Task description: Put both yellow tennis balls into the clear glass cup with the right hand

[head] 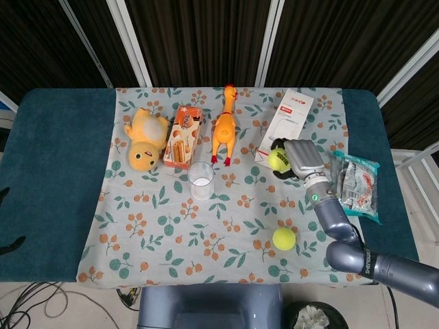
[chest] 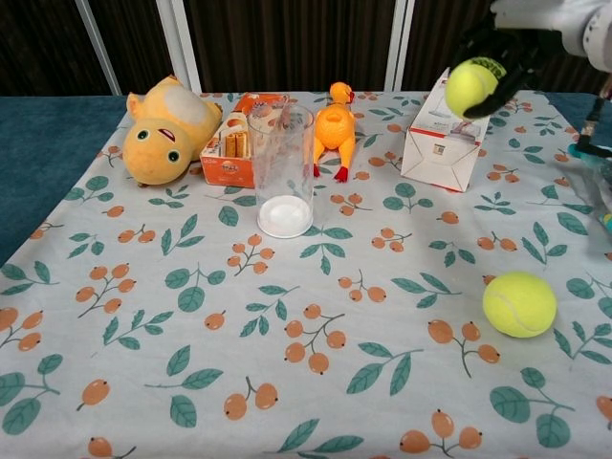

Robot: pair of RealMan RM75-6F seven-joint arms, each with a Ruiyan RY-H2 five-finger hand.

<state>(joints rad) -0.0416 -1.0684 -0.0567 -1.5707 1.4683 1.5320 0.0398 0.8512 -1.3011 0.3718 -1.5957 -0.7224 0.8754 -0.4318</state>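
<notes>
My right hand (head: 296, 158) (chest: 524, 31) grips one yellow tennis ball (head: 278, 160) (chest: 470, 86), lifted well above the cloth in front of the white box. A second yellow tennis ball (head: 283, 238) (chest: 519, 303) lies on the floral cloth at the near right. The clear glass cup (head: 201, 180) (chest: 282, 170) stands upright and empty near the middle, to the left of the held ball. My left hand shows only at the far left edge of the head view.
A yellow plush toy (head: 145, 139), a snack box (head: 183, 136), a rubber chicken (head: 224, 126) and a white carton (head: 284, 129) line the back. A plastic snack bag (head: 357, 186) lies right of my arm. The blue table (head: 55, 178) extends past the cloth.
</notes>
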